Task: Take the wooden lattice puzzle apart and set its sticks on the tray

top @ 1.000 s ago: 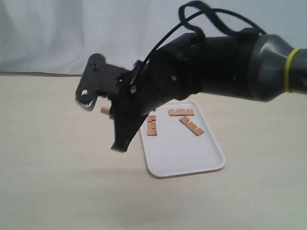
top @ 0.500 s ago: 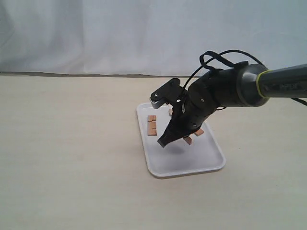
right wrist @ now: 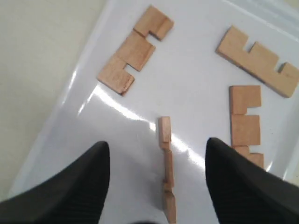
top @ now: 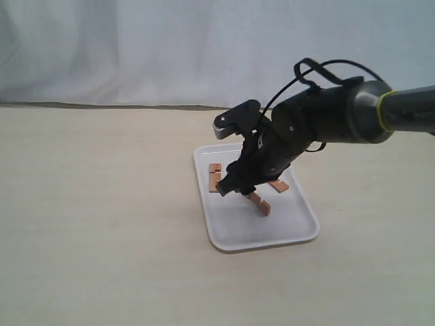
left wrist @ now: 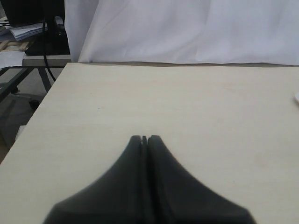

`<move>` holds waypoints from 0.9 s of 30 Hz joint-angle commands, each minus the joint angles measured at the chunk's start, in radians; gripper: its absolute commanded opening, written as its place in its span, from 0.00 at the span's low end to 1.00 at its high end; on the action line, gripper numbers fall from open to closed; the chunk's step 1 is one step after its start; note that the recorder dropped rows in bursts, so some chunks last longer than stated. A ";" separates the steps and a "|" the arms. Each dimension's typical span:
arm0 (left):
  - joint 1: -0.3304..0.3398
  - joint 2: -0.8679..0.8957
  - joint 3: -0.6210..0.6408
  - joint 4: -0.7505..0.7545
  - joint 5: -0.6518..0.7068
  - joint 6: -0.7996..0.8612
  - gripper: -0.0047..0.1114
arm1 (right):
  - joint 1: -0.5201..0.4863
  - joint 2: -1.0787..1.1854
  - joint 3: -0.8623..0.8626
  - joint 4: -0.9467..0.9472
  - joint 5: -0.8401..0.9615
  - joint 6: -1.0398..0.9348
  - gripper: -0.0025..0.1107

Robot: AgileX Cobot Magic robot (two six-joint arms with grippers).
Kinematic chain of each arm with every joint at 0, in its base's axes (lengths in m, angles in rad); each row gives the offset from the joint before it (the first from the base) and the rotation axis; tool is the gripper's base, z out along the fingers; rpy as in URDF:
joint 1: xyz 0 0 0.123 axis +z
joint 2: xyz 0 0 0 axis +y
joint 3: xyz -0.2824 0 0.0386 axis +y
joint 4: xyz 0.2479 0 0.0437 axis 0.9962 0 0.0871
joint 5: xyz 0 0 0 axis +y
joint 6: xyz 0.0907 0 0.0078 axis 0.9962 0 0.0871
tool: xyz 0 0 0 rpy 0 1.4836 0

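The white tray (top: 272,229) lies right of centre on the table. Four separate sticks are on it and no assembled lattice puzzle shows. In the right wrist view two sticks (right wrist: 133,49) (right wrist: 257,60) lie flat at the far end, a third (right wrist: 245,123) lies beside one finger, and the fourth stick (right wrist: 167,168) stands on its edge between the fingers without touching them. My right gripper (right wrist: 156,142) (top: 234,187) hangs open low over the tray. My left gripper (left wrist: 144,138) is shut on nothing above bare table.
The pale wooden table (top: 102,224) spreads round the tray, with a white curtain (top: 136,47) behind it. In the left wrist view the table's edge (left wrist: 46,98) drops off to a stand and clutter (left wrist: 32,32) beyond.
My right arm has swung from close to the camera down over the tray. The stick it carried now rests on the tray between its opened fingers.
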 commanded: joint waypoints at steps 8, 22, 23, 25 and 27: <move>-0.001 -0.002 0.002 -0.003 -0.013 0.000 0.04 | -0.160 -0.261 0.035 0.157 0.296 -0.094 0.06; -0.001 -0.002 0.002 -0.003 -0.013 0.000 0.04 | -0.466 -0.840 0.520 0.206 0.036 -0.018 0.06; -0.001 -0.002 0.002 -0.003 -0.013 0.000 0.04 | -0.466 -0.905 0.563 0.206 -0.002 -0.016 0.06; -0.001 -0.002 0.002 -0.003 -0.013 0.000 0.04 | -0.466 -1.038 0.644 0.206 -0.071 -0.016 0.06; -0.001 -0.002 0.002 -0.003 -0.013 0.000 0.04 | -0.466 -1.172 0.739 0.206 -0.150 -0.016 0.06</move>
